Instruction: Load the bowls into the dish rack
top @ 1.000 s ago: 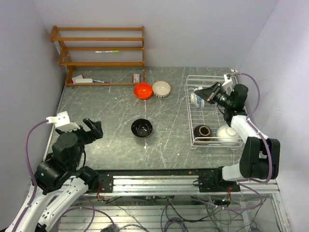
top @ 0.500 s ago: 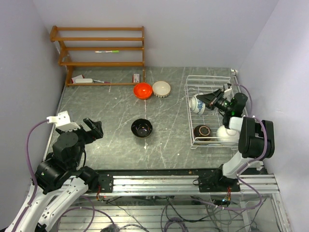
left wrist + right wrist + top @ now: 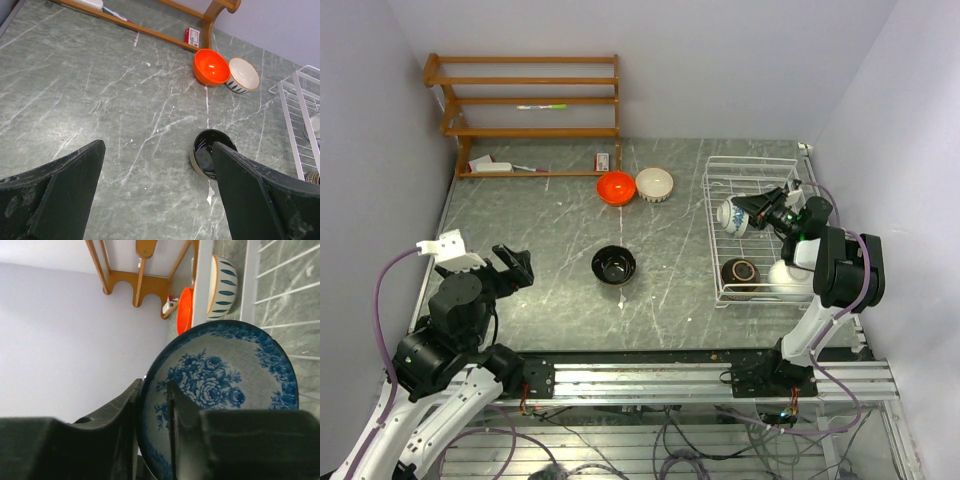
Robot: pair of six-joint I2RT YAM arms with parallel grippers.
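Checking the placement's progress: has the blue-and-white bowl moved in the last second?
Yes. The blue-and-white bowl, held in the right pincer, has shifted along the dish rack, away from its far rim toward the brown bowl.

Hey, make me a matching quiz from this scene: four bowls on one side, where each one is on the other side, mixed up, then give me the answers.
Bowls
1. orange bowl
2. black bowl
3. patterned bowl
4. brown bowl

Places
A. in the rack, beside the white bowl
B. held by the right gripper at the rack
C. alone, mid-table
D. next to the cream bowl, near the shelf

Pairs: 1-D, 2-C, 3-B, 4-A
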